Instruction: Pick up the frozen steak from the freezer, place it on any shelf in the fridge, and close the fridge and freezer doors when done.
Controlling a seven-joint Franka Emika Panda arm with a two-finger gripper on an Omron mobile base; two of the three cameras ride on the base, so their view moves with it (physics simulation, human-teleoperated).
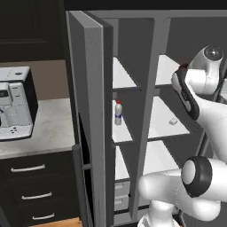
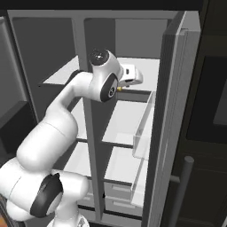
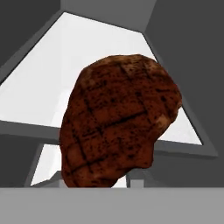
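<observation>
White freezer shelf [image 1: 122, 133] carries 1 white bottle [image 1: 118, 113], upright

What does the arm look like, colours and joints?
The arm has glossy white rounded link shells with dark grey to black bands and round caps at the joints. The hand is a white boxy block with a small dark detail. No cables visible.

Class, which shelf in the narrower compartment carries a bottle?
The middle shelf: only it has the red-capped white bottle standing upright on it.
</observation>
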